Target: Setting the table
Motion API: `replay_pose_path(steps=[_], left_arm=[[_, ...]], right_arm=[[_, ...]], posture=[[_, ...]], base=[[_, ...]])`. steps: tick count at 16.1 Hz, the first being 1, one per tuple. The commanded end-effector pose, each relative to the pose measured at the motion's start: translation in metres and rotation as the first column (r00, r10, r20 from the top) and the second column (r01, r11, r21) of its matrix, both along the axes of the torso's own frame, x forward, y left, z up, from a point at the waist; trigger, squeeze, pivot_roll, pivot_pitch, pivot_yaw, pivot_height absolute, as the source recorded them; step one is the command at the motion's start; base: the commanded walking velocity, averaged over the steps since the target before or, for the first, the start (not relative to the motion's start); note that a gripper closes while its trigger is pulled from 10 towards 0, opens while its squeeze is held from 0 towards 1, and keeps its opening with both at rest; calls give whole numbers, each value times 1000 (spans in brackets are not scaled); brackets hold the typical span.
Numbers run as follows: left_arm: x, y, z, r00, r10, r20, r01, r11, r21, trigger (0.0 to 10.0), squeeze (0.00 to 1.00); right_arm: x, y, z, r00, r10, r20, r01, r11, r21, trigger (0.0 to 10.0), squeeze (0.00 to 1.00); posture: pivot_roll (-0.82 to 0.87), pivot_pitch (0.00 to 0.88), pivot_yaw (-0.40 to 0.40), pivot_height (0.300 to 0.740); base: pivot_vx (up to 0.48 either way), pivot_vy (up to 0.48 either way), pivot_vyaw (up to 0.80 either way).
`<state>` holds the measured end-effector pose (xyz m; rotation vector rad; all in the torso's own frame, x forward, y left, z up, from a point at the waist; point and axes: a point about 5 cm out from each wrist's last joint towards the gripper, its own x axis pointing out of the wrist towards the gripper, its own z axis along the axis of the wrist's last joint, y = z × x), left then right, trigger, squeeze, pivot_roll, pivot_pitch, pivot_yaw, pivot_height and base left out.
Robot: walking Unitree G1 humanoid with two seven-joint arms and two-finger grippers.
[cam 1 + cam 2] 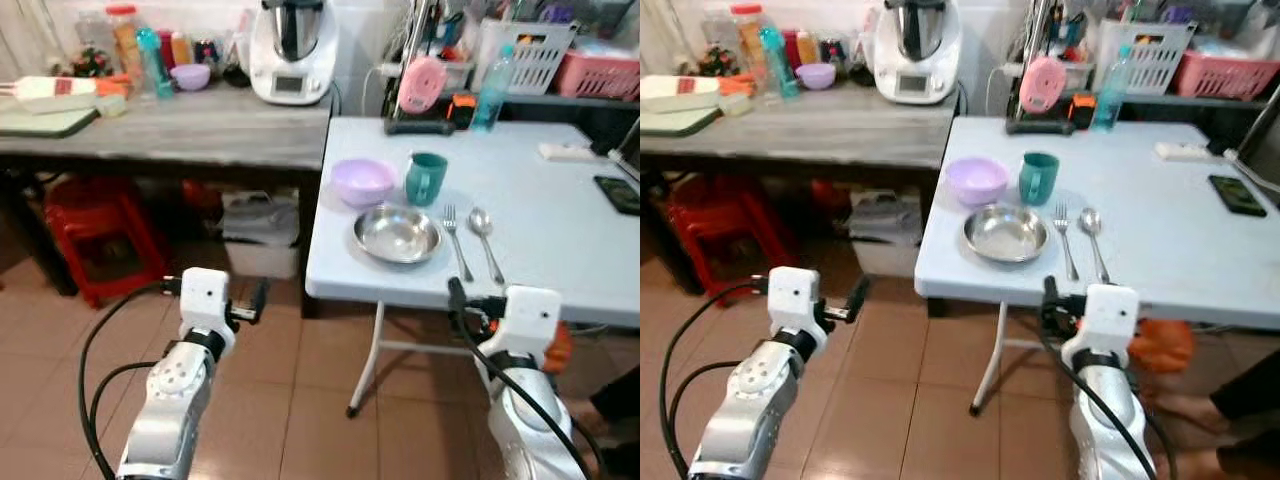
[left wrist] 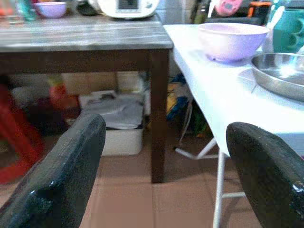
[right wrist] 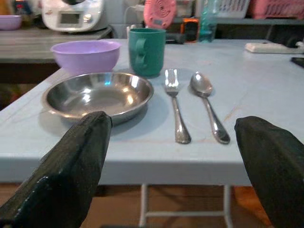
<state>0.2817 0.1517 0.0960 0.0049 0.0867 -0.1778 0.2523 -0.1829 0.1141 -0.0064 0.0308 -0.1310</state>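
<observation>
The light blue table point(image 1: 560, 230) looks almost set. A shiny metal plate point(image 1: 397, 235) sits near the table's front edge. A purple bowl point(image 1: 362, 181) stands just beside the plate at about 11 o'clock, and a green mug point(image 1: 425, 178) stands just beside it at about 1 o'clock. At 3 o'clock from the plate lies a fork point(image 1: 456, 240), and right next to the fork, on its far side from the plate, lies a spoon point(image 1: 486, 241). Both point away from the robot and lie straight, side by side but not touching. The right gripper point(image 3: 173, 166) hangs in front of the table edge, higher than the tabletop, with its two black fingers spread wide and nothing between them. The left gripper point(image 2: 164, 166) is out over the tiled floor point(image 1: 300, 400), off at 9 o'clock from the table, near the grey wooden bench point(image 1: 200, 130). Its fingers are spread wide too and hold nothing. So one place seems done: plate, bowl, mug, fork and spoon are all there and look neat. I think very little is left, maybe nothing. On the far side of the table are a phone point(image 1: 618, 193) and a water bottle point(image 1: 489, 90), well apart from the place setting.
</observation>
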Motion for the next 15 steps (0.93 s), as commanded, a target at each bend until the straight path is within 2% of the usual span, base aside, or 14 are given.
replay_pose_path(steps=[1, 11, 13, 15], left_arm=[[0, 3, -1, 1000, 3, -5, -3, 1000, 11, 10000, 0], [4, 3, 3, 1000, 8, 22, -8, 1000, 8, 10000, 0], [3, 2, 3, 1000, 7, 21, -7, 1000, -17, 10000, 0], [3, 3, 7, 999, 5, 35, -3, 998, -56, 10000, 0]], right_arm=[[2, 2, 5, 1000, 14, 21, -13, 1000, -7, 10000, 0], [2, 2, 7, 999, 8, 36, -8, 1000, -12, 10000, 0], [3, 2, 7, 999, 8, 41, -7, 1000, -12, 10000, 0], [2, 1, 16, 995, 6, 97, -3, 1000, -25, 10000, 0]], posture=[[-45, 0, 0, 740], [-45, 0, 6, 740], [-46, 0, 7, 740], [-44, 0, 7, 740]], base=[[0, 0, 0], [0, 0, 0], [0, 0, 0], [0, 0, 0]])
